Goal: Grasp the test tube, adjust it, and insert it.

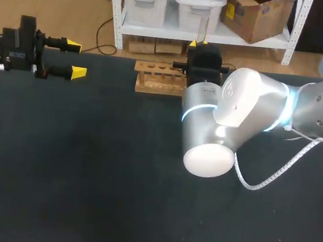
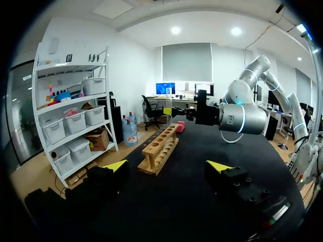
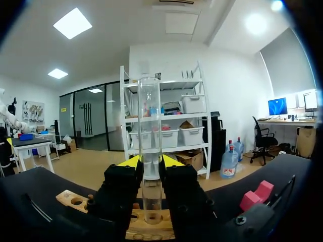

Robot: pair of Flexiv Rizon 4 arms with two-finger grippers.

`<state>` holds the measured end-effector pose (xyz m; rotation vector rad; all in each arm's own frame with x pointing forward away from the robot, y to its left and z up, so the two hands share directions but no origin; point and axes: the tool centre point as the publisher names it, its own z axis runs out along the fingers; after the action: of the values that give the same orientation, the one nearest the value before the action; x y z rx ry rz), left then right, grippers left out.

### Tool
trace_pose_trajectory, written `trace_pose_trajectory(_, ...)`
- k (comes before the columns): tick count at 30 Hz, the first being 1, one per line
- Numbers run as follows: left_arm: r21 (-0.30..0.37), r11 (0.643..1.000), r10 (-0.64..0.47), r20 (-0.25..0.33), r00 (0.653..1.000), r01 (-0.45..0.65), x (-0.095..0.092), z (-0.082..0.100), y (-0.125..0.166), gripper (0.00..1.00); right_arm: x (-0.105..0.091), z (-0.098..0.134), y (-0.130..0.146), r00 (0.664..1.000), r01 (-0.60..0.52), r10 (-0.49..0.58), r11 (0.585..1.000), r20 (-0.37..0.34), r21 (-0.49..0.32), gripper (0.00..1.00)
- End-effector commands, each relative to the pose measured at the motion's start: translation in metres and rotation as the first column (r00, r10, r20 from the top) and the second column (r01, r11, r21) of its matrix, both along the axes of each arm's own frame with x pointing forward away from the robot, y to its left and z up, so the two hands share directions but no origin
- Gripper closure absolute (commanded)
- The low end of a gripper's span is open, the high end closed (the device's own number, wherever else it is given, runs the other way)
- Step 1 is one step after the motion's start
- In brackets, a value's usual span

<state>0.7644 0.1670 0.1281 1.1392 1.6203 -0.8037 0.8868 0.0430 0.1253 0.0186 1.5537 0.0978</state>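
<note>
black table [image 1: 85, 176]; right hand [image 3: 150, 162] grips upright tube [image 3: 149, 126], rack [image 1: 155, 76] end hidden

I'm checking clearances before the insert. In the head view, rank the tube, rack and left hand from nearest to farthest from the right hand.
1. Tube: gripped upright in the right hand.
2. Rack: just below it, at the table's far edge.
3. Left hand: far off at the left.
</note>
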Motion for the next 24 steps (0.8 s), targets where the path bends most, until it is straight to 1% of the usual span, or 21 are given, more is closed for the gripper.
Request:
trace_pose_trajectory(1,-0.002,1.0,0.003,0.004,1.0,-0.003,-0.002,-0.001,0.0,0.0,0.0,-0.005,-0.002,0.909,-0.416,0.416,0.909,0.03,-0.011,1.0)
trace_pose_trajectory(19,-0.002,1.0,0.003,0.004,1.0,-0.003,-0.002,-0.001,0.0,0.0,-0.002,-0.025,-0.001,0.909,-0.417,0.417,0.909,-0.006,0.001,1.0)
trace_pose_trajectory(24,-0.002,1.0,0.003,0.004,1.0,-0.003,-0.002,-0.001,0.0,0.0,-0.002,-0.027,-0.001,0.91,-0.414,0.414,0.91,-0.012,0.003,1.0)
